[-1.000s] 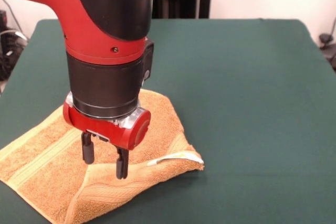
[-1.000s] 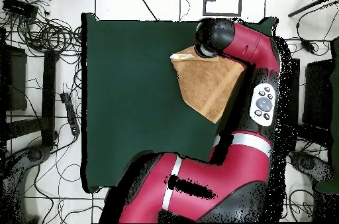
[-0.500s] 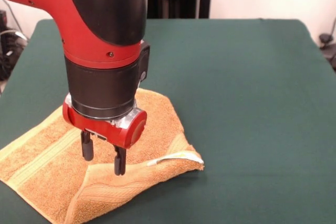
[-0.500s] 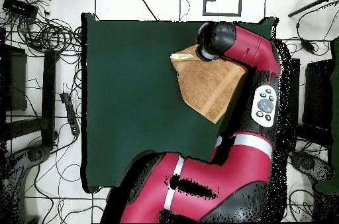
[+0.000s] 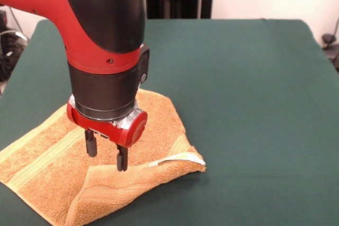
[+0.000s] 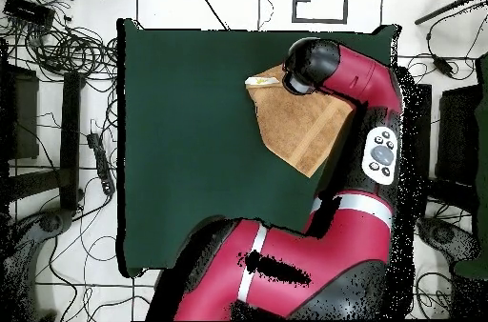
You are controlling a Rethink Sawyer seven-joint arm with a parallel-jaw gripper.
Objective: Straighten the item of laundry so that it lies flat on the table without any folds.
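Observation:
The orange-tan towel (image 5: 50,170) lies at the near left of the green table (image 5: 249,104), with its near corner folded over and a small white tag (image 5: 177,159) at the fold's right tip. My gripper (image 5: 106,156) hangs open just above the towel, at the upper edge of the folded flap, holding nothing. In the overhead view the towel (image 6: 295,132) sits near the table's (image 6: 191,128) top right, and my arm's wrist (image 6: 305,63) covers its upper part; the gripper is hidden under the wrist there.
Woven stripe bands (image 5: 45,154) cross the towel. The table's near left edge runs close to the towel. Cables (image 6: 57,42) and stands lie on the floor round the table in the overhead view.
My gripper has shifted slightly toward the far side of the table and come down a little over the towel. The towel has not moved.

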